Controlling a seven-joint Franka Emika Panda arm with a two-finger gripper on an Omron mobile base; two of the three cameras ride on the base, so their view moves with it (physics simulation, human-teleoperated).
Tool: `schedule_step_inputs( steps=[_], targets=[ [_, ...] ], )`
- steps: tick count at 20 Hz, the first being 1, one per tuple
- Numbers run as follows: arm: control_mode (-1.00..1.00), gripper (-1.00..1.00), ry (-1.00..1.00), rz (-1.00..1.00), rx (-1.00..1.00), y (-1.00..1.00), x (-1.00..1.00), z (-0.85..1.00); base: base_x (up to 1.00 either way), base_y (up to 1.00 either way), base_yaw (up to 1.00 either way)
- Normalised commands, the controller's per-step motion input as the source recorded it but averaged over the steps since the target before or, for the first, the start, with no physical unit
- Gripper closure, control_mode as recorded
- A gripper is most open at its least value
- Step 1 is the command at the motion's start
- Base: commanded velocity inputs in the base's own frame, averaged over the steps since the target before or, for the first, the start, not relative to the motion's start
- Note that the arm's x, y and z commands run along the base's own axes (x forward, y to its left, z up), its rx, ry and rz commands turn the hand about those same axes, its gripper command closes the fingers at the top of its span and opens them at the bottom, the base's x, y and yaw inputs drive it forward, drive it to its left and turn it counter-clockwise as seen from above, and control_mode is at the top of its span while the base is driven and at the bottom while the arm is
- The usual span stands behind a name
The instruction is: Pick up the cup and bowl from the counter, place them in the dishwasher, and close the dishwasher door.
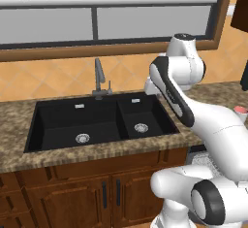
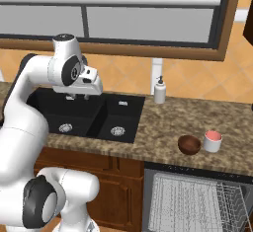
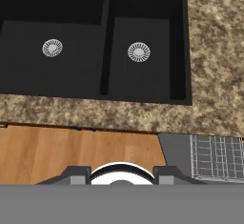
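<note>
End effector (image 2: 94, 89) above black sink (image 3: 95, 42); finger state indeterminate. Bowl (image 2: 189, 144) and cup (image 2: 212, 140) close together on counter (image 2: 163, 122), well right of end effector. Dishwasher (image 2: 197, 201) open below them.

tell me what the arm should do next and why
Probably swing the claw to its right, toward the bowl and cup. Both sit untouched side by side on the counter, right of the sink, while the hand view looks down over the sink basins. The dishwasher below them is already open with its rack showing, so a grasp comes first.
</note>
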Motion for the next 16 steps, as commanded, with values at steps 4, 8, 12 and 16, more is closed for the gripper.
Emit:
schedule_step_inputs(
  steps=[4,8,12,16],
  targets=[
    [-1.00,-1.00,-0.07,0.00,0.00,0.00,-0.28,0.00,0.00,0.00,0.00],
    [-1.00,-1.00,-0.06,0.00,0.00,0.00,-0.92,0.00,0.00,0.00,0.00],
    [-1.00,-1.00,0.00,0.00,0.02,-0.02,-0.96,-0.09,0.00,0.00,0.00],
    [-1.00,-1.00,-0.02,-0.03,0.02,0.00,-0.73,0.00,0.00,0.00,0.00]
  ],
)
